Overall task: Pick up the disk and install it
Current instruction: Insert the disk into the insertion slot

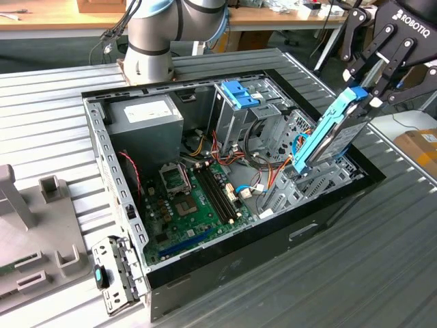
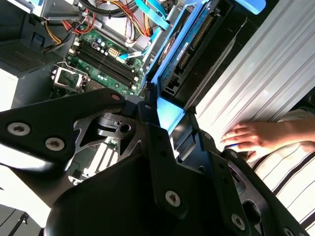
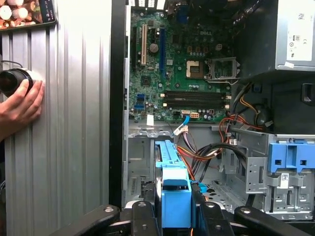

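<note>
Black metal gripper [image 1: 367, 94] clamps its fingers on the flat, blue-railed grey disk [image 1: 326, 140], hanging tilted below them over the open computer case [image 1: 273, 239].

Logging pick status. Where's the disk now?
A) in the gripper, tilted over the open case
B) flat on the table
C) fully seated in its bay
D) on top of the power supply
A: the gripper is shut on the disk, which hangs tilted over the open case, not seated.

Disk [image 1: 330, 134] rails glossy blue plastic; table [image 1: 386, 229] ribbed matt metal; gripper [image 1: 364, 94] matt black metal.
</note>
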`<state>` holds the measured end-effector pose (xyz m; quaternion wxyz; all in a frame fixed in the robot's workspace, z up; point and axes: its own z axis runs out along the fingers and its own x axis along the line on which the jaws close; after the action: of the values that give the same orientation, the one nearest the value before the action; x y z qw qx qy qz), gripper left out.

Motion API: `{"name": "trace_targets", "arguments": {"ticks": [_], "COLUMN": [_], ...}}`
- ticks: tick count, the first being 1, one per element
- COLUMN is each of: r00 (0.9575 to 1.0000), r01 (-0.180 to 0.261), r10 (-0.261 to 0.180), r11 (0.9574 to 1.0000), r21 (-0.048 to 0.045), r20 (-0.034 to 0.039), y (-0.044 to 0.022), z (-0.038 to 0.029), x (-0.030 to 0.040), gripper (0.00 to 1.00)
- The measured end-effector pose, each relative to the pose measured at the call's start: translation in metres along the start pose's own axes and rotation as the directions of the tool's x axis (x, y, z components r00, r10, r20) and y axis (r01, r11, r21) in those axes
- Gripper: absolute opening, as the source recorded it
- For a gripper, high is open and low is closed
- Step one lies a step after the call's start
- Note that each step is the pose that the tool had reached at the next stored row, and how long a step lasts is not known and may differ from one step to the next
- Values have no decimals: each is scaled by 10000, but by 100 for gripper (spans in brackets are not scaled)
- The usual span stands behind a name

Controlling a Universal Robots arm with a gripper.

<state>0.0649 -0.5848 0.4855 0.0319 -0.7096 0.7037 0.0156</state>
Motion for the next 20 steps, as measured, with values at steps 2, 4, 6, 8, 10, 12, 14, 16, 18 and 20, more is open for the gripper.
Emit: {"name": "trace_targets", "arguments": {"ticks": [2,4,6,8,10,12,14,16,18,20], "r00": [10000,10000,10000,10000,10000,10000,10000,10000,10000,10000], "r01": [1,0,0,0,0,0,2,0,0,0], "r10": [-1,0,0,0,0,0,-2,0,0,0], "r11": [10000,10000,10000,10000,10000,10000,10000,10000,10000,10000], "r21": [-1,0,0,0,0,0,1,0,0,1], "r20": [0,0,-1,-4,-1,-3,0,-1,-3,-2], "y": [0,2,3,3,3,3,4,6,6,6], "z": [6,52,89,95,110,126,137,160,169,174], "x": [-6,2,4,4,5,7,7,9,9,10], "gripper": [37,37,37,37,37,37,37,37,37,37]}}
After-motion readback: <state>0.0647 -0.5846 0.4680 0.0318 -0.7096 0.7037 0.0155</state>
